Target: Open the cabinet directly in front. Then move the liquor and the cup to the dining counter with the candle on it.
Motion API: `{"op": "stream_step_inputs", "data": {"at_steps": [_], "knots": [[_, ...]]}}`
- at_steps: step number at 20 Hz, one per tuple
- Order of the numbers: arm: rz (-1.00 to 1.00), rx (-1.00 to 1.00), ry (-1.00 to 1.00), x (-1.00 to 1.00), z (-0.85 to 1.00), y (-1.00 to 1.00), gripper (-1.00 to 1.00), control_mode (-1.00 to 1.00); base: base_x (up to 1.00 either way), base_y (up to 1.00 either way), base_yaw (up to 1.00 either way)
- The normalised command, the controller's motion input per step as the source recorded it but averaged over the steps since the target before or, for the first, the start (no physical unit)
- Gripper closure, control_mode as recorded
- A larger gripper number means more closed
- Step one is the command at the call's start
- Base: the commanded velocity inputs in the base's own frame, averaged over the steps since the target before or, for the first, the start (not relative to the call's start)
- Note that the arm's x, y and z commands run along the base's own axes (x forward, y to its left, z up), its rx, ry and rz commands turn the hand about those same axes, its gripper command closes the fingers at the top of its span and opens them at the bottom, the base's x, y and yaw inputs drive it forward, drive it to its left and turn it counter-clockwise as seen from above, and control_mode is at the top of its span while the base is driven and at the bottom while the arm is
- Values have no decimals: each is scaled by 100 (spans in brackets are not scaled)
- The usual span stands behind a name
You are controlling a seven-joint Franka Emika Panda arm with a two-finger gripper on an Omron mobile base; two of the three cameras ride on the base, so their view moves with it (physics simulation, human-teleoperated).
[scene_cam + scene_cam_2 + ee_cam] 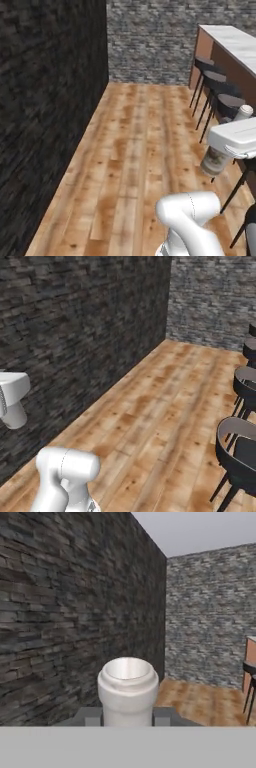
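- The gripper point(128, 717) is closed on the liquor point(128, 687); in the hand view the bottle's pale round mouth and thick neck stand between the two grey finger tips, one tight against each side.
- In the left base view the liquor point(216, 159) hangs at the right edge, its neck top poking above the white hand and its labelled lower body showing below it, clear of the floor.
- The bottle sits slightly tilted there, its top nearer the camera than its foot; how much is hard to judge, since the hand covers its middle.
- The dining counter point(235, 42) runs along the upper right of the left base view: a white, grey-veined marble top on a brown wood base.
- Dark stools point(212, 80) stand in a row against the counter's near side, and the held bottle hangs in front of them.
- In the right base view more of the stools point(240, 453) line the right edge, with curved dark backs and thin legs.
- A dark stone wall point(85, 331) closes the left side of the room, and a lighter grey stone wall point(150, 40) closes the far end.
- The plank wood floor point(135, 160) lies bare between the dark wall and the stools.
- The arm's white elbow point(187, 212) bulges at the bottom of the left base view.
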Motion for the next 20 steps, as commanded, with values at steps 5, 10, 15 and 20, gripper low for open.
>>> {"op": "stream_step_inputs", "data": {"at_steps": [5,10,15,20], "knots": [[0,0,0,0,0,0,100,100,99,-3,-16],[0,0,0,0,0,0,100,100,99,-1,-16],[0,0,0,0,0,0,100,100,98,0,-16],[0,0,0,0,0,0,100,100,95,0,-17]]}}
